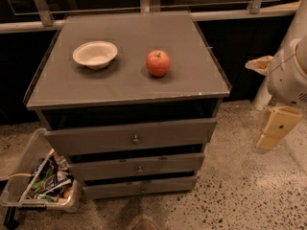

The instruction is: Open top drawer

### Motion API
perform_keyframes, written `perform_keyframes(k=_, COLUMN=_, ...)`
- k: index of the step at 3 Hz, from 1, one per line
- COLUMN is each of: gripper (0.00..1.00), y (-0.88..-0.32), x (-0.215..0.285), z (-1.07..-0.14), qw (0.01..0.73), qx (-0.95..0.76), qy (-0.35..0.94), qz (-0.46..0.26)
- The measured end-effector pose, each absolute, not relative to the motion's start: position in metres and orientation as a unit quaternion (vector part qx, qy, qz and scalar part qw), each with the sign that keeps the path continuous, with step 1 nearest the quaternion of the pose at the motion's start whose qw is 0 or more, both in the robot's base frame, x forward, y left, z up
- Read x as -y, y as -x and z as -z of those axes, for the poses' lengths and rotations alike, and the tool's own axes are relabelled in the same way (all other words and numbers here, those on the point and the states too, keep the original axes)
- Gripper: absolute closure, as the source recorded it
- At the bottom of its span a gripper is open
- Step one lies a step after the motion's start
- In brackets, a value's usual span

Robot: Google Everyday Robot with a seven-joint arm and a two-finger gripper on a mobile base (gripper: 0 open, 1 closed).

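- Clear plastic bin (pixel 17 198) of clutter, on the floor at lower left.
- White bowl (pixel 95 54), on the grey cabinet top (pixel 129 87), left side.
- Top drawer (pixel 96 138), grey, round knob (pixel 135 139) mid-front; uppermost of three fronts.
- Red apple (pixel 158 63), right of the bowl.
- Gripper (pixel 272 128), cream, far right, apart from the cabinet; open and empty.

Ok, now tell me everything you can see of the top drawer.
The top drawer shows a wide, matte grey front, wood by its look, level and facing the camera just under the cabinet top. One small round metal knob sits mid-front. A dark gap runs above the front. Its inside is not visible, so it looks shut or nearly so. Nothing touches it: the pincer hangs off to the cabinet's right, well clear.
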State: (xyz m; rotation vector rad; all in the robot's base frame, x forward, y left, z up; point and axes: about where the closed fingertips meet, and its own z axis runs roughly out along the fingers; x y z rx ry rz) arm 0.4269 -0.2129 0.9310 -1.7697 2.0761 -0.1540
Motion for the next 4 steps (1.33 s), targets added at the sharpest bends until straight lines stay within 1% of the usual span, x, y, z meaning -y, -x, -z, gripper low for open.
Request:
perform_keyframes(k=1, gripper=0.0, y=-0.42, x=0.211, z=-0.916, qw=0.23, qx=-0.721, qy=0.652, qz=0.042)
perform_keyframes(k=2, gripper=0.0, y=-0.422, x=0.213, z=-0.903, qw=0.28, qx=-0.696, qy=0.661, qz=0.007)
perform_keyframes(k=3, gripper=0.0, y=-0.426, x=0.191, z=-0.891, qw=0.329, qx=-0.648, qy=0.685, qz=-0.05)
perform_keyframes(k=4, gripper=0.0, y=-0.426, x=0.189, z=-0.889, qw=0.327, qx=-0.647, qy=0.686, qz=-0.052)
